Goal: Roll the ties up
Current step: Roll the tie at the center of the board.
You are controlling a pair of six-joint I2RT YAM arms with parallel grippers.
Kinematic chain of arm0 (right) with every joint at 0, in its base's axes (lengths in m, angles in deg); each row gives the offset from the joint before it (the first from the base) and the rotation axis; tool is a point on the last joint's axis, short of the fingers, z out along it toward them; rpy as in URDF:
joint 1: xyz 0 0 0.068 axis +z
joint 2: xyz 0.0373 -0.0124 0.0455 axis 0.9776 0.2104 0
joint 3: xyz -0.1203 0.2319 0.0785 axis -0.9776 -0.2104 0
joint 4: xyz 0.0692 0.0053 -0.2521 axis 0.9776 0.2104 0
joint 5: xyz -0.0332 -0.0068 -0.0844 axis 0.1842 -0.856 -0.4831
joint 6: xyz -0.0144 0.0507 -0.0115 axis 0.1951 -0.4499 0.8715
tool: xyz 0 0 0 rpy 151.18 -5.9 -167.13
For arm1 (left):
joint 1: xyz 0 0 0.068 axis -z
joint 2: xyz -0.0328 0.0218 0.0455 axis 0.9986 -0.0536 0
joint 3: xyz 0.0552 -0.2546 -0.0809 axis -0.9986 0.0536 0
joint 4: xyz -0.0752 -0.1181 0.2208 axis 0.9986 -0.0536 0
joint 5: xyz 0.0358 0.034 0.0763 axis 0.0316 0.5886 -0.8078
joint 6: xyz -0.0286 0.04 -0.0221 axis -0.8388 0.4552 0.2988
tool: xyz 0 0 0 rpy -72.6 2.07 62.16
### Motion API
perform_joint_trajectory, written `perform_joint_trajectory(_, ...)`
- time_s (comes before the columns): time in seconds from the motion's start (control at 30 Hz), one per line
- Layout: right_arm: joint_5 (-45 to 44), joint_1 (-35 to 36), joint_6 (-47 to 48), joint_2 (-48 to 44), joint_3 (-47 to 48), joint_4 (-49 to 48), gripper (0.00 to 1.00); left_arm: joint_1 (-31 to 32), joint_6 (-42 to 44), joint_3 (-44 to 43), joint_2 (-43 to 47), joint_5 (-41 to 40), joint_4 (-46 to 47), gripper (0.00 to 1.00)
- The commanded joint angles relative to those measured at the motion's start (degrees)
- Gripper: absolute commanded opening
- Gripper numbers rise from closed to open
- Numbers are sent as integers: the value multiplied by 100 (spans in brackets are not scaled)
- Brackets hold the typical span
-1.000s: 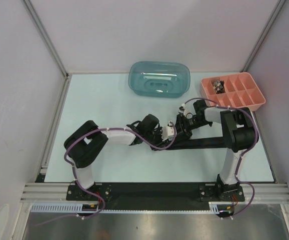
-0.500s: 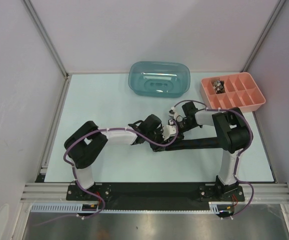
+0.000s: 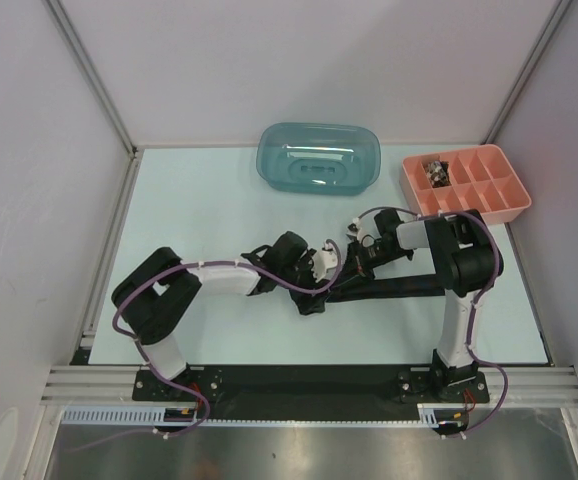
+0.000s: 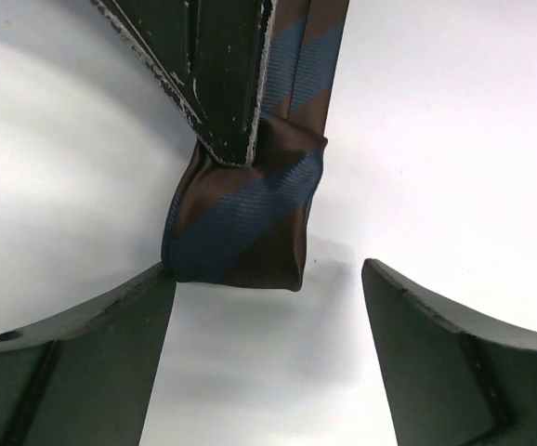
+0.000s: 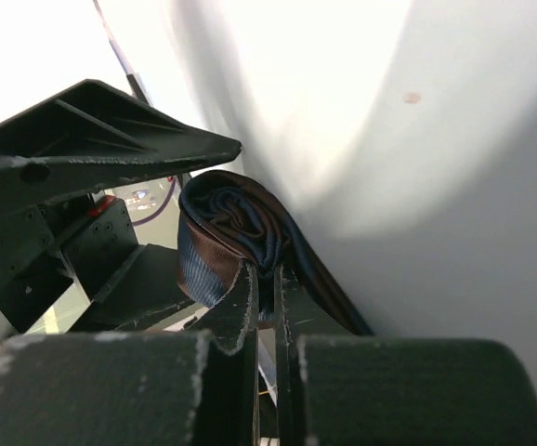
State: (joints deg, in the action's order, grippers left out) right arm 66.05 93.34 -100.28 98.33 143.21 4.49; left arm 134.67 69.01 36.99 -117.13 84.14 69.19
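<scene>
One tie (image 3: 394, 287) lies as a dark strip across the table toward the right arm's base. In the wrist views it is brown with blue stripes, and its left end is wound into a small roll (image 4: 241, 223). My right gripper (image 5: 267, 279) is shut on that roll (image 5: 231, 223), its two fingers (image 4: 213, 74) pinching the fabric from above. My left gripper (image 4: 268, 274) stands open around the roll, whose left side touches the left finger, with a wide gap to the right finger. In the top view the left gripper (image 3: 317, 285) and right gripper (image 3: 341, 265) meet mid-table.
A teal plastic tub (image 3: 319, 158) stands at the back centre. A salmon compartment tray (image 3: 466, 183) sits at the back right, with small items in one corner cell. Purple cables run along both arms. Grey walls close in the table's sides.
The left gripper has opened off the roll and its arm has drawn back to the left. The right gripper has moved left and shut on the rolled end.
</scene>
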Motion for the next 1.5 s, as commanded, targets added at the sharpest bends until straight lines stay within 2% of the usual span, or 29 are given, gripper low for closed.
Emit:
perform_joint_trajectory(0.0,-534,-133,493,275,-104,-196,0,-20,-271,126,59,291,580,89)
perform_joint_trajectory(0.2,-736,-195,607,319,-104,-126,0,15,-438,-146,-512,361,880,89)
perform_joint_trajectory(0.3,-692,-213,590,302,-78,-178,0,85,-324,-339,-776,344,732,77)
perform_joint_trajectory(0.33,-666,-213,573,267,-43,-179,2,147,-176,-462,-811,300,618,69)
perform_joint_trajectory(0.37,-631,-204,564,249,-16,-161,5,182,-87,-515,-847,152,477,63)
perform_joint_trajectory(0.4,-578,-221,555,206,10,-91,14,217,-17,-533,-838,46,276,58)
perform_joint_trajectory(0.43,-552,-230,555,153,89,-38,17,252,132,-559,-829,-16,161,48)
perform_joint_trajectory(0.47,-517,-265,503,22,124,32,22,253,203,-542,-803,-130,64,44)
perform_joint_trajectory(0.5,-464,-300,476,-58,159,198,34,253,317,-524,-742,-218,-198,40)
perform_joint_trajectory(0.53,-437,-335,450,-128,186,295,39,270,361,-524,-715,-297,-314,35)
perform_joint_trajectory(0.6,-367,-414,423,-400,221,540,47,279,406,-516,-671,-603,-568,32)
perform_joint_trajectory(0.63,-349,-423,406,-497,221,638,48,296,406,-516,-654,-701,-640,32)
perform_joint_trajectory(0.7,-271,-397,353,-673,195,814,53,314,406,-507,-610,-860,-737,33)
perform_joint_trajectory(0.8,-244,-214,247,-744,160,841,54,375,423,-507,-583,-1036,-798,35)
perform_joint_trajectory(1.03,-331,183,168,-384,89,577,49,402,415,-603,-636,-1168,-878,42)
perform_joint_trajectory(1.13,-436,227,230,-279,98,560,33,402,380,-612,-636,-1116,-895,45)
perform_joint_trajectory(1.17,-541,218,282,-252,107,551,21,402,362,-569,-584,-1063,-895,49)
perform_joint_trajectory(1.23,-709,122,474,-121,142,621,13,393,345,-481,-504,-897,-791,56)
perform_joint_trajectory(1.27,-736,69,545,-59,151,647,6,393,327,-402,-426,-852,-746,64)
perform_joint_trajectory(1.33,-815,-89,799,116,186,709,1,367,274,-279,-329,-677,-493,71)
perform_joint_trajectory(1.37,-841,-142,879,161,203,727,0,315,196,-148,-233,-571,-378,76)
perform_joint_trajectory(1.47,-841,-326,1125,345,256,788,0,244,28,-24,-170,-307,-34,84)
